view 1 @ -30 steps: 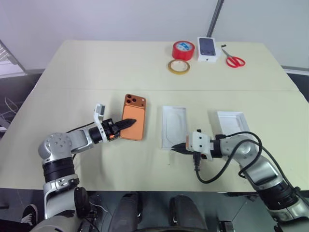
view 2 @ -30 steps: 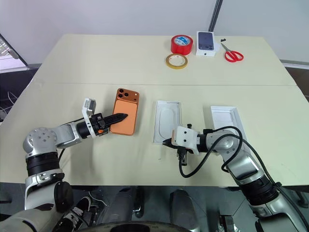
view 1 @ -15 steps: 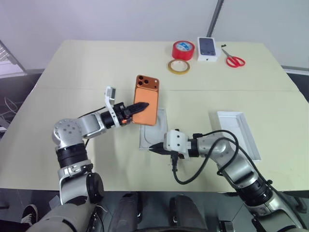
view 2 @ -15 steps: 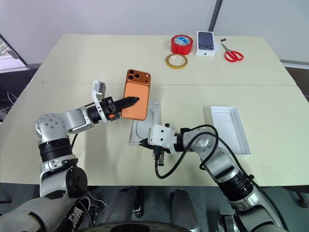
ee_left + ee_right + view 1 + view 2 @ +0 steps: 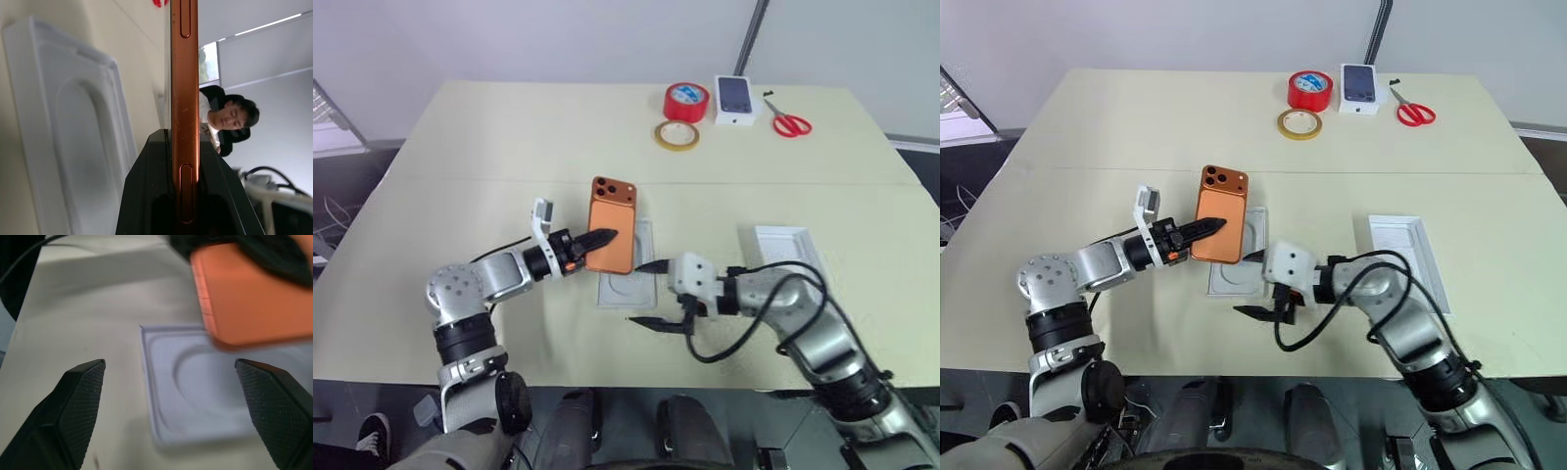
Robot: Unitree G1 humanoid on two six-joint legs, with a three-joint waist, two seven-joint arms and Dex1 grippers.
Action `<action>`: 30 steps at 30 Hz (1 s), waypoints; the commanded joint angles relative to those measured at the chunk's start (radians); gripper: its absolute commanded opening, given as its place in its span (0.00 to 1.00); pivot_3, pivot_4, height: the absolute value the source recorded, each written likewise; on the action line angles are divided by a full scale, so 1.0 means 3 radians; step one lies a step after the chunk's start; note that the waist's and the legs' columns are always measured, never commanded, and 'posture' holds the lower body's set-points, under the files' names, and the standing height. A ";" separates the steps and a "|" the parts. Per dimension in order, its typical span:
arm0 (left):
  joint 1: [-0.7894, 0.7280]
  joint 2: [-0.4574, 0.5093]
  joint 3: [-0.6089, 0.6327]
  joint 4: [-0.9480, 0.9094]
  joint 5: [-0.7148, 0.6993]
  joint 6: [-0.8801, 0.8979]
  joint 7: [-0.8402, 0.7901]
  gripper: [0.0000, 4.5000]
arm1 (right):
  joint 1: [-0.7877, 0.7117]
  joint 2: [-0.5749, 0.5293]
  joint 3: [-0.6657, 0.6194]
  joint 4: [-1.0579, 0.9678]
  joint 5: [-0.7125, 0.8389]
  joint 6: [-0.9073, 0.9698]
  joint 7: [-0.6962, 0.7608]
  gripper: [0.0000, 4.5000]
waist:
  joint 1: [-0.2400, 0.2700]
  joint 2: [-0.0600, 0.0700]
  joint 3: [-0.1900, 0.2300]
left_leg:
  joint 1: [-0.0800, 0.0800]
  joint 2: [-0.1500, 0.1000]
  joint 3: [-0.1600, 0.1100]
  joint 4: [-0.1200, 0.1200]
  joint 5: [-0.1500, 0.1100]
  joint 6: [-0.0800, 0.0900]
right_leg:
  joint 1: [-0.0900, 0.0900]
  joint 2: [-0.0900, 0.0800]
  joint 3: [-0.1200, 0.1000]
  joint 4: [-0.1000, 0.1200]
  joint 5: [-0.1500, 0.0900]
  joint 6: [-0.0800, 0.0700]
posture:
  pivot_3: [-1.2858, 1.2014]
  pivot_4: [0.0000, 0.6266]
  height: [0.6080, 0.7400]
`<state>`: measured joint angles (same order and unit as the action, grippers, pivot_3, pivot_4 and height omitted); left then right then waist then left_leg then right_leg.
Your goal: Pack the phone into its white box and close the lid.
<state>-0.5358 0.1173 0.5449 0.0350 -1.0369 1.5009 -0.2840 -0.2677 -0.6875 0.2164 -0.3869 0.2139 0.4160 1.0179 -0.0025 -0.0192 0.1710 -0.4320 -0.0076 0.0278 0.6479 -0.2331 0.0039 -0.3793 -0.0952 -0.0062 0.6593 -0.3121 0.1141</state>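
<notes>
The left claw (image 5: 597, 238) pinches the smooth orange phone (image 5: 611, 225) above a white moulded tray (image 5: 628, 279); beside that tray, the right claw (image 5: 653, 294) gapes wide, empty, textured fingers apart.

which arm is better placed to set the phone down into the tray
Left. Its gripper is shut on the phone, held above the white recessed tray. The right gripper is open and empty beside that tray.

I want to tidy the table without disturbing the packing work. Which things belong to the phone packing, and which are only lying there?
For the job: orange phone, white insert with phone-shaped recess, open white box shell.
Lying about: red tape roll, yellow tape ring, red-handled scissors, small carton with phone picture.
</notes>
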 commanded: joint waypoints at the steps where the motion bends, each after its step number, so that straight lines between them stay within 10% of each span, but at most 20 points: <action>1: 0.0023 -0.0075 0.0014 -0.0206 -0.0196 0.0022 0.0069 0.00 | 0.0019 -0.0099 -0.0161 0.0070 0.0028 -0.0146 0.0030 1.00 | 0.0000 0.0000 0.0000 | 0.0000 0.0000 0.0000 -0.0001 0.0000 0.0000 | 0.0000 0.0000 0.0000 0.0000 0.0000 0.0000 | 0.52 0.24 0.91; 4: 0.0148 -0.0217 -0.0019 -0.0298 -0.0223 0.0055 0.0184 0.00 | -0.0044 -0.0155 -0.0306 0.0394 -0.0057 -0.0337 -0.0037 1.00 | 0.0008 0.0001 0.0000 | 0.0000 0.0000 -0.0001 0.0000 0.0000 0.0000 | 0.0001 0.0000 0.0000 -0.0001 0.0000 0.0000 | 0.52 0.24 0.91; 14: 0.0177 -0.0186 -0.0092 -0.0380 -0.0301 0.0124 0.0347 0.99 | -0.0250 -0.0057 -0.0253 0.0751 -0.0171 -0.0573 -0.0126 1.00 | 0.0052 0.0000 0.0000 | 0.0001 0.0001 -0.0001 0.0004 0.0007 -0.0010 | 0.0009 0.0002 -0.0002 -0.0007 0.0000 0.0000 | 0.52 0.24 0.91; 30: 0.0238 0.0737 -0.0669 -0.0816 -0.0192 -0.0204 -0.0198 0.99 | -0.0303 0.0096 -0.0188 0.0902 -0.0286 -0.0681 -0.0209 1.00 | 0.0047 0.0002 -0.0001 | 0.0015 0.0001 -0.0001 -0.0003 0.0008 -0.0016 | 0.0020 0.0001 -0.0002 -0.0013 0.0000 -0.0001 | 0.52 0.24 0.91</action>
<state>-0.4649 0.3282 0.3631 -0.1792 -1.0938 1.4674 -0.3187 -0.3408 -0.6594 0.1704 -0.1052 0.1297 0.2318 0.9587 0.0117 -0.0185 0.1708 -0.4276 -0.0075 0.0275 0.6471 -0.2306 -0.0008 -0.3731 -0.0952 -0.0067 0.6551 -0.3121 0.1136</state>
